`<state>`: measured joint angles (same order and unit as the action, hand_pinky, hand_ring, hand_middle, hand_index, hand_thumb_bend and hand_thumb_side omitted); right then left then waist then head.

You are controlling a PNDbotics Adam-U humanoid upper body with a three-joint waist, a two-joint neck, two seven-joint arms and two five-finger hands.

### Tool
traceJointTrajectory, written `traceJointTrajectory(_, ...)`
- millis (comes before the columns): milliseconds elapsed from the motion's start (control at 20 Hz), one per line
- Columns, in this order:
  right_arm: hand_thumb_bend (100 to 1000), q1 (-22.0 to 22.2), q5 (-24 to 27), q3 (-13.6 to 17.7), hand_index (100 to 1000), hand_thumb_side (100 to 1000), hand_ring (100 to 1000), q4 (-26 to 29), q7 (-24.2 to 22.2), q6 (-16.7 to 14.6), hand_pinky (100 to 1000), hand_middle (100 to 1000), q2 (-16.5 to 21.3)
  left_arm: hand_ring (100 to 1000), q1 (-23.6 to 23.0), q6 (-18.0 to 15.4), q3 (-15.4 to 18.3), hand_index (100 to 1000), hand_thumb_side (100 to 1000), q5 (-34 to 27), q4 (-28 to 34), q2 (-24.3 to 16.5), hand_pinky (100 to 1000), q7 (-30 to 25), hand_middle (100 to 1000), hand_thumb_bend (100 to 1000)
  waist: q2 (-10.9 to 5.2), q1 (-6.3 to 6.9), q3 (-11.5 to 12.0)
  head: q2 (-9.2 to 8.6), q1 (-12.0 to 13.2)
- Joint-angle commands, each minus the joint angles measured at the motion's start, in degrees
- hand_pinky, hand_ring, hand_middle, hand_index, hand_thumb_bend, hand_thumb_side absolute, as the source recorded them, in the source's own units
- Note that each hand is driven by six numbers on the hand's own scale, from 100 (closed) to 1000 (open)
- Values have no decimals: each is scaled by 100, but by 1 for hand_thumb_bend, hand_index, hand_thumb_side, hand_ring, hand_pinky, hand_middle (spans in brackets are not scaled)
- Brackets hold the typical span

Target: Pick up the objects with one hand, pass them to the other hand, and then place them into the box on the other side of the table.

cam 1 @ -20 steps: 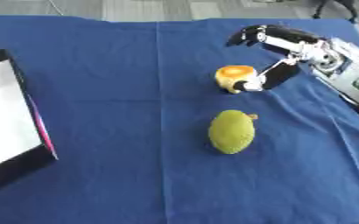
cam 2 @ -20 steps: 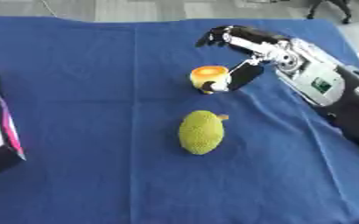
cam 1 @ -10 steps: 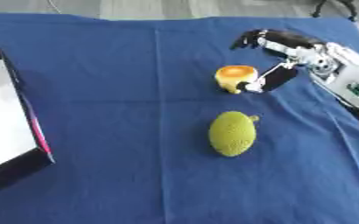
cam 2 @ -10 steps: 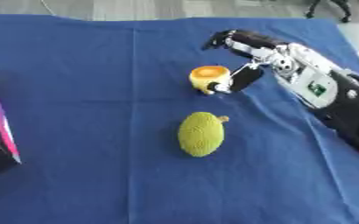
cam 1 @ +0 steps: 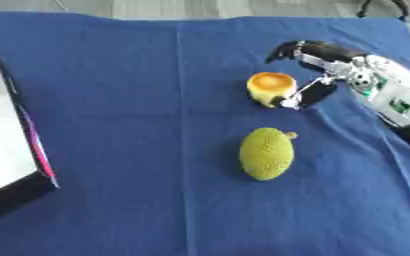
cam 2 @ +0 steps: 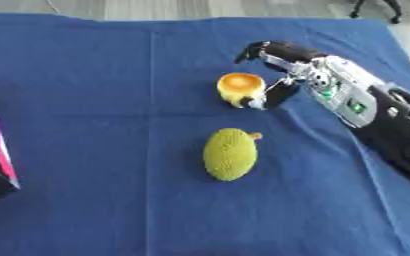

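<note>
A small round orange-and-yellow object (cam 1: 271, 87) sits on the blue cloth (cam 1: 138, 125), right of centre. My right hand (cam 2: 309, 72) reaches in from the right and is beside it: the thumb tip touches its lower right side, and the fingers arch over its far side, apart from it. A green bumpy oval fruit (cam 1: 266, 153) lies nearer me, just below the orange object, untouched. The box (cam 1: 7, 150) with a black rim and white inside stands at the left edge. My left hand does not show.
The blue cloth covers the whole table, with a crease running up the middle. A pink strip (cam 1: 35, 147) runs along the box's right wall. Grey floor shows past the far edge.
My right hand has edged nearer the orange object, its thumb now at the object's side. Both objects stay where they were; the whole picture shifted slightly.
</note>
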<state>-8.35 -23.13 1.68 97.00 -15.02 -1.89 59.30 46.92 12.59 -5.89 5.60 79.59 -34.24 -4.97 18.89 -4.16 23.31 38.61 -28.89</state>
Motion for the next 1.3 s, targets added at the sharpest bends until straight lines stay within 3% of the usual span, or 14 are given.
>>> traceJointTrajectory(50,423,-42,-196,82,856,205,876,-104,4,40,868,851,128,868,121,-19,23,711,650,-14,87,-200,918,11,797,100,-4,-63,23,-105,-31)
traceJointTrajectory(350,411,-81,-309,52,825,159,845,-300,51,119,858,789,73,869,117,-31,13,711,654,-11,86,-203,920,-5,797,100,20,-72,50,-121,-60)
traceJointTrajectory(550,404,-89,-220,23,766,111,803,-288,-55,106,847,676,65,869,106,-31,9,711,654,5,72,-199,920,-21,796,100,7,-70,45,-90,-56)
traceJointTrajectory(750,395,-89,-29,22,724,100,782,-234,-111,138,836,622,78,869,92,-42,-6,711,654,19,55,-204,921,-33,796,100,-32,-58,26,-55,-53)
traceJointTrajectory(1300,369,-27,686,47,642,100,753,-33,126,264,817,563,169,870,20,-63,-50,711,652,85,-23,-201,920,-81,801,100,-199,-11,-100,63,-24)
